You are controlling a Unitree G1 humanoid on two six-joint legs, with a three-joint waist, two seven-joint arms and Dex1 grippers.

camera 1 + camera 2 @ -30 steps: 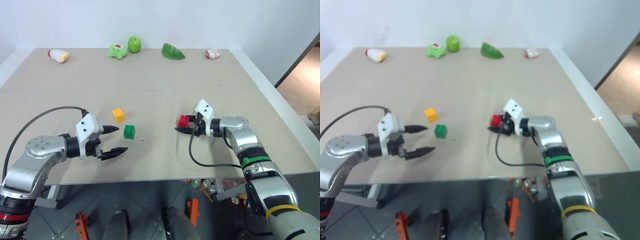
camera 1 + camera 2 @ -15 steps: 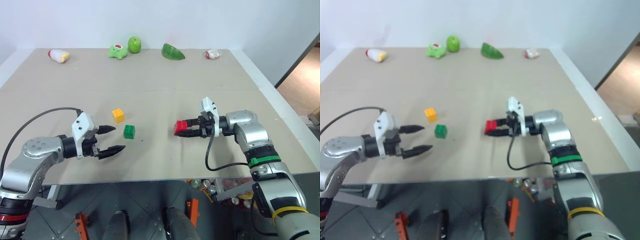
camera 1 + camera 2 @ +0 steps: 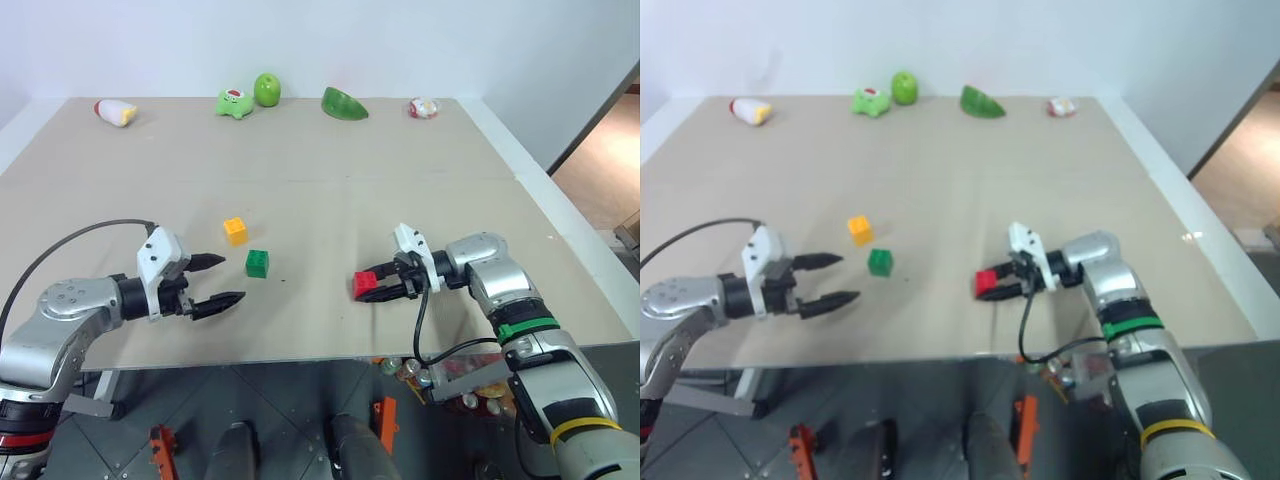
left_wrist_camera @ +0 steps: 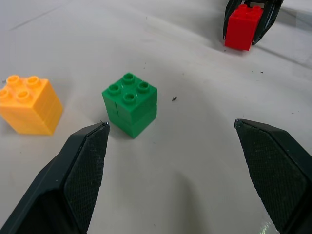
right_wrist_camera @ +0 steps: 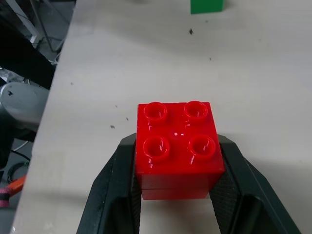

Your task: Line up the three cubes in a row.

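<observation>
Gripping the small red studded plastic cube (image 5: 178, 148), the right gripper (image 3: 376, 287) is clamped in from the table's (image 3: 420, 180) near edge. The left gripper (image 3: 218, 282) gapes empty beside the green studded cube (image 3: 258, 263) and the yellow studded cube (image 3: 236, 230). Toys line the far edge. No writing is legible.

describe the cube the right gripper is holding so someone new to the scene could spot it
Start at the beige table and look toward its near edge on the robot's right side. There the right gripper is shut on a red cube with four studs on top. The yellow cube and green cube sit free, farther to the robot's left.
</observation>
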